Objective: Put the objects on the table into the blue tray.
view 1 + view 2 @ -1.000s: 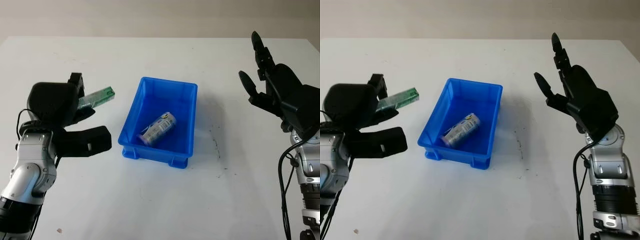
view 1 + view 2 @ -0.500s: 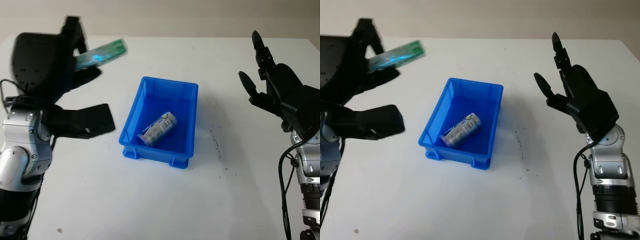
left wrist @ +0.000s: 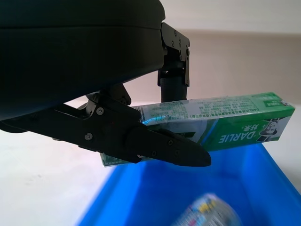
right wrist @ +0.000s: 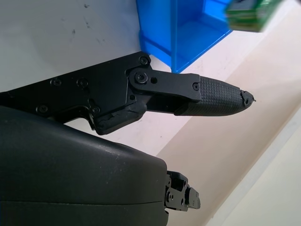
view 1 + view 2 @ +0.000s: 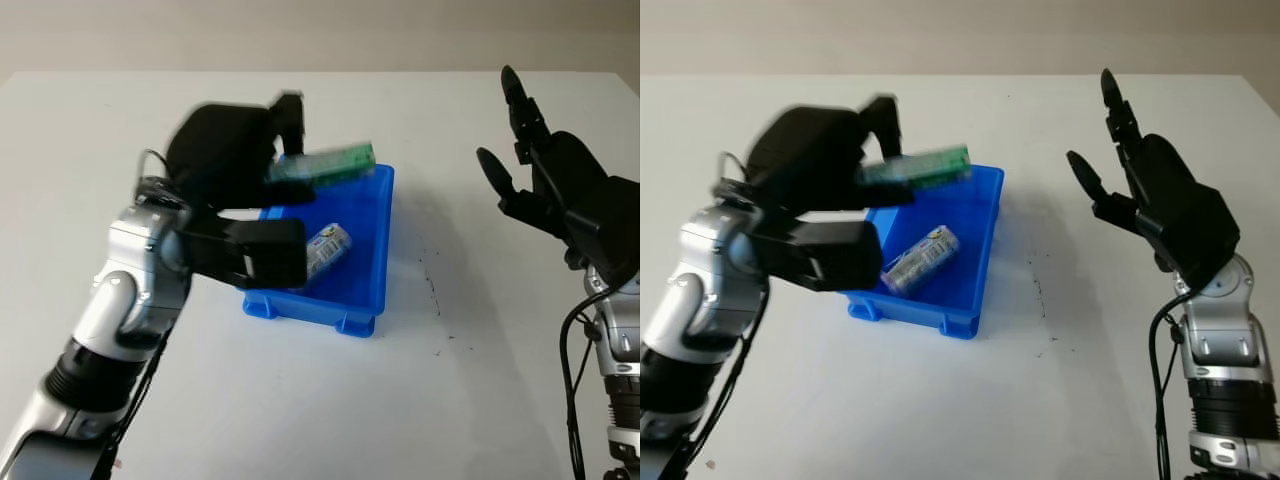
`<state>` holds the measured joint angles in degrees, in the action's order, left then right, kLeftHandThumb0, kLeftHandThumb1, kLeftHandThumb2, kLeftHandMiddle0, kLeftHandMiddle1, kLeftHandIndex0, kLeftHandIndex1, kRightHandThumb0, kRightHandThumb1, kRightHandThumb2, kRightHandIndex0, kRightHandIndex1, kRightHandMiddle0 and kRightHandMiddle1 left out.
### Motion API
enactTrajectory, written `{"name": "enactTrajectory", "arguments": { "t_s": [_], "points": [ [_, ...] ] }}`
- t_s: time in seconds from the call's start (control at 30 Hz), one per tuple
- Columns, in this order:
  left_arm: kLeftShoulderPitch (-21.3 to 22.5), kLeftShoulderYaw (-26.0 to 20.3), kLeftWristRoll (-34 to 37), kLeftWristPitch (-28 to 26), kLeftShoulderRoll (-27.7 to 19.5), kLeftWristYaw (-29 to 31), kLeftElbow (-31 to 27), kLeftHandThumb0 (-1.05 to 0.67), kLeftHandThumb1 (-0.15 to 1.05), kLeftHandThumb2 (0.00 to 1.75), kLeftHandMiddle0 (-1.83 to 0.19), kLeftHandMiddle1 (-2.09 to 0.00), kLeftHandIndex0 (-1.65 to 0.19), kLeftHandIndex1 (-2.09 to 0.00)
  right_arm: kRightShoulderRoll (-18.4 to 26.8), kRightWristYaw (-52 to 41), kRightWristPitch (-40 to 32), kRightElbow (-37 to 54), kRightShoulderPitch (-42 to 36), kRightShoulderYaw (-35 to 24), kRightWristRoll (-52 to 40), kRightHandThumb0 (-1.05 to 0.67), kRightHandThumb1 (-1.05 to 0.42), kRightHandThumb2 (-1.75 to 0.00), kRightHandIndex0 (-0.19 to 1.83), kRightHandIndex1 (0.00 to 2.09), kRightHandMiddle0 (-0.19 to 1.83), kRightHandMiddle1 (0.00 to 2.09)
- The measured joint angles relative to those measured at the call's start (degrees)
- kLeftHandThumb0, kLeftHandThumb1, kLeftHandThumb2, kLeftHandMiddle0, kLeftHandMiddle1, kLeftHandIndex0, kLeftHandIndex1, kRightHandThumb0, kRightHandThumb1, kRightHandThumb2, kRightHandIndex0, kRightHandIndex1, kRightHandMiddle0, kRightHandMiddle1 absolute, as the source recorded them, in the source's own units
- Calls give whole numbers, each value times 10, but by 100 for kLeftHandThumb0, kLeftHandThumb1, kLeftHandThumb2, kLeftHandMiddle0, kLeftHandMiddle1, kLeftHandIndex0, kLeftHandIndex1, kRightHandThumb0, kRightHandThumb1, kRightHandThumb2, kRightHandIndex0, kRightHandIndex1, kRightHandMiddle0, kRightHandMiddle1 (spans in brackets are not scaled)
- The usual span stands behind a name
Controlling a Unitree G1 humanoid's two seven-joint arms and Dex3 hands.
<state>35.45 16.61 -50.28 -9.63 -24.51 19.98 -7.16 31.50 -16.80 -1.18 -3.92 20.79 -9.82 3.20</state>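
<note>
My left hand [image 5: 270,190] is shut on a long green toothpaste box [image 5: 330,163] and holds it in the air over the far left part of the blue tray [image 5: 375,255]. The same green box [image 3: 221,120] sticks out between the black fingers [image 3: 155,146], above the tray's blue floor [image 3: 141,197]. A silver can [image 5: 325,248] lies on its side inside the tray, partly hidden by the black housing at my left wrist. My right hand [image 5: 545,185] hangs open above the table to the right of the tray.
The white table [image 5: 300,400] spreads all around the tray, with faint dark scuff marks [image 5: 435,300] just to the right of it. The table's far edge [image 5: 300,72] meets a beige wall.
My left hand has swung from the left side of the table rightward, carrying the green box to a spot over the tray. The right hand has stayed put.
</note>
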Motion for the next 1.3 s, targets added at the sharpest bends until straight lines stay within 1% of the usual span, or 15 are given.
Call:
{"name": "enactTrajectory", "arguments": {
  "t_s": [0.07, 0.1, 0.13, 0.17, 0.23, 0.3, 0.33, 0.43, 0.63, 0.7, 0.87, 1.0, 1.07, 1.17, 1.3],
  "points": [
    [2, 10, -2, 15, 2, -12, 19, -20, 104, 21, -108, -209, -50, -209, 0, 0, -7, 9, -6, -1, 1, -83, -105, -58, -19, 0, -19, 0],
    [2, 13, -3, 20, 2, -19, 27, -29, 104, 19, -79, -203, -33, -199, 1, 0, -10, 13, -8, -2, 2, -83, -105, -58, -19, 0, -19, 0],
    [3, 16, -7, 21, 3, -21, 32, -46, 104, 17, -33, -183, -7, -160, 1, 0, -12, 16, -9, -2, 2, -83, -105, -57, -19, 0, -19, 0],
    [4, 20, -10, 18, 3, -14, 35, -58, 105, 18, -10, -147, 5, -120, 2, 0, -13, 18, -12, -4, 2, -83, -105, -57, -19, 0, -19, 0],
    [5, 24, -13, 14, 2, 4, 36, -79, 105, 22, 9, -52, 14, -41, 3, 0, -14, 20, -16, -8, 1, -82, -105, -57, -19, 0, -19, 0],
    [10, 24, -13, 16, -1, 10, 36, -86, 105, 25, 17, -16, 18, -12, 3, 0, -13, 21, -22, -10, 1, -83, -105, -57, -19, 0, -19, 0],
    [11, 24, -12, 18, -2, 11, 35, -90, 105, 31, 18, -7, 19, -5, 3, -1, -14, 21, -23, -10, 1, -83, -105, -57, -19, 0, -19, 0],
    [10, 24, 5, 29, -1, 15, 36, -93, 105, 40, 19, -1, 19, -1, 3, -1, -17, 21, -24, -10, 2, -83, -105, -57, -19, 0, -19, 0],
    [7, -3, 94, 50, 0, 15, 36, -92, 105, 42, 19, 0, 19, 0, 3, -1, -21, 21, -23, -9, 2, -84, -105, -56, -19, 0, -19, 0],
    [5, -31, 156, 57, 6, 15, 35, -89, 105, 42, 19, 0, 19, 0, 3, -1, -21, 21, -22, -7, 3, -85, -105, -56, -19, 0, -19, 0],
    [3, -144, 365, 106, 57, -19, 54, -77, 105, 55, 19, -1, 18, -1, -3, 4, -11, 16, -11, 1, 2, -82, -105, -57, -19, 0, -19, 0],
    [12, -218, 472, 111, 91, -69, 98, -70, 105, 57, 16, -4, 14, -3, -19, 8, 8, -3, 9, 3, -12, -82, -105, -57, -19, 0, -19, 0],
    [23, -258, 524, 112, 110, -96, 136, -64, 105, 57, 17, -3, 17, -2, -36, 13, 8, -11, 20, 6, -20, -83, -105, -57, -19, 0, -19, 0],
    [34, -304, 584, 114, 117, -117, 195, -58, 105, 59, 19, 0, 19, 0, -65, 21, 6, -22, 36, 6, -42, -82, -105, -58, -19, 0, -19, 0],
    [34, -338, 618, 123, 117, -129, 269, -67, 105, 72, 19, 0, 19, 0, -98, 28, 7, -44, 56, 7, -65, -81, -105, -62, -19, 0, -19, 0]
  ]
}}
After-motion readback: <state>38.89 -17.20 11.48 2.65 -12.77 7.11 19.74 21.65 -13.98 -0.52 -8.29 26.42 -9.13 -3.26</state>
